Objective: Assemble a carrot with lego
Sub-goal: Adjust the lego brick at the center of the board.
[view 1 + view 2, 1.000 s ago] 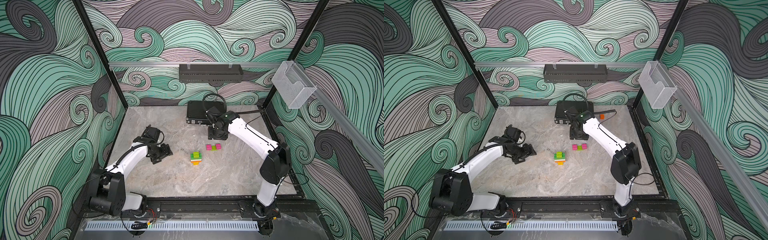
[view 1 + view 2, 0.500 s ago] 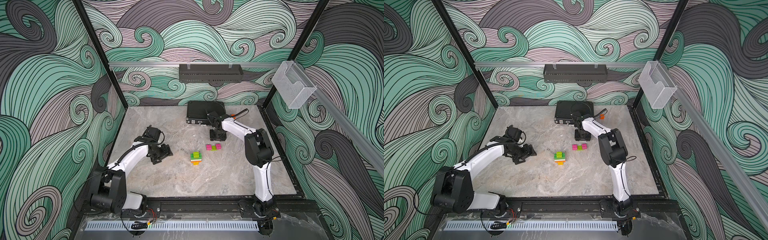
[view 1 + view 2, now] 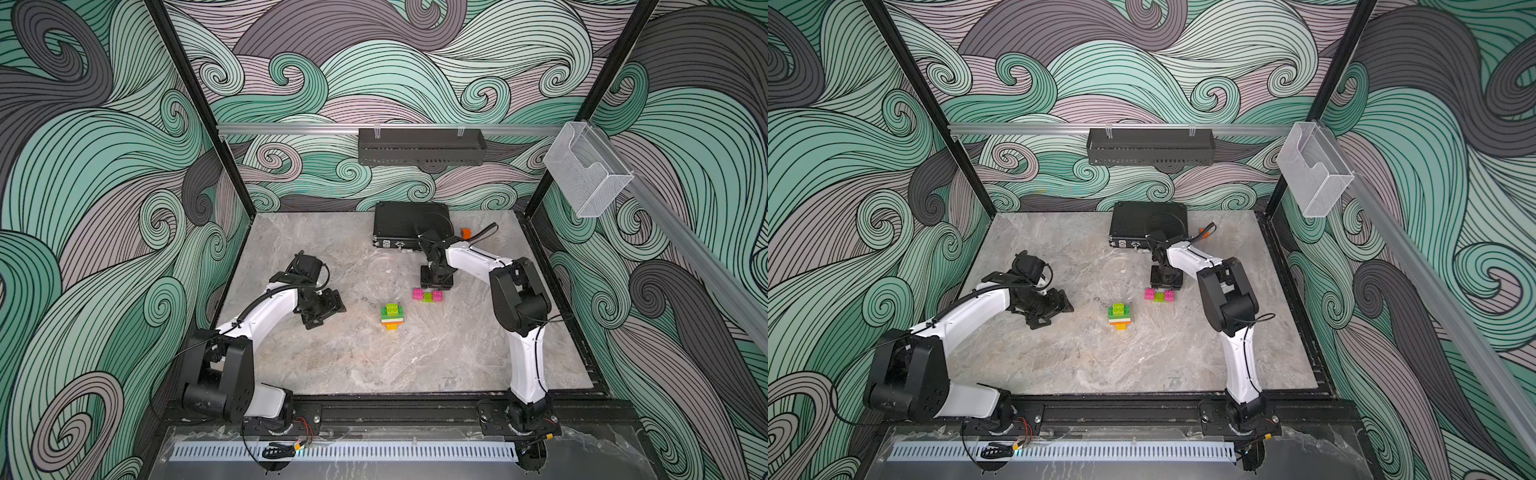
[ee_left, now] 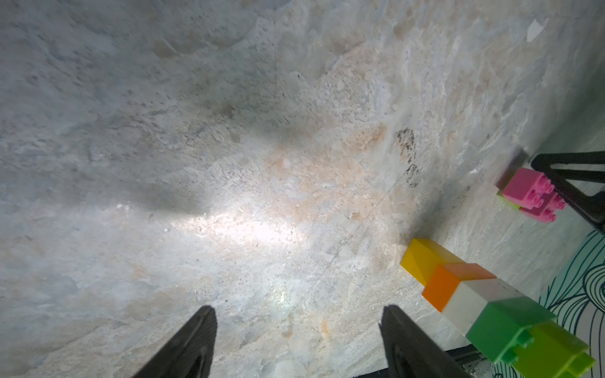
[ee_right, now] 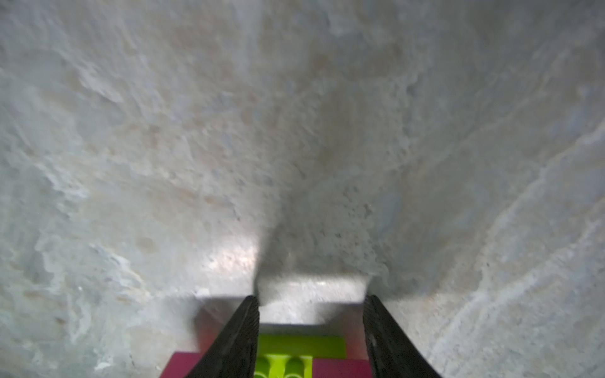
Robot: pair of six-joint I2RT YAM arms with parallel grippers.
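Observation:
A stack of lego, yellow, orange, white, dark green and lime, (image 3: 392, 316) (image 3: 1119, 314) (image 4: 484, 301) stands mid-table: the carrot in part. Behind and right of it lies a joined piece of two pink bricks with a lime one between (image 3: 427, 295) (image 3: 1159, 295) (image 4: 530, 196). My right gripper (image 3: 436, 282) (image 5: 311, 299) points down at that piece's far edge, open, its fingers straddling the lime middle (image 5: 301, 347) without touching it. My left gripper (image 3: 322, 309) (image 4: 296, 314) is open and empty, low over bare table left of the stack.
A flat black ribbed case (image 3: 409, 224) lies at the back of the table, a small plain orange cube (image 3: 466, 233) beside its right end. A black tray (image 3: 419, 145) hangs on the back wall, a clear holder (image 3: 586, 174) on the right rail.
The right arm's elbow has swung forward and lower, and its gripper has come forward and down toward the pink and lime piece, jaws slightly narrower. The left arm has not moved.

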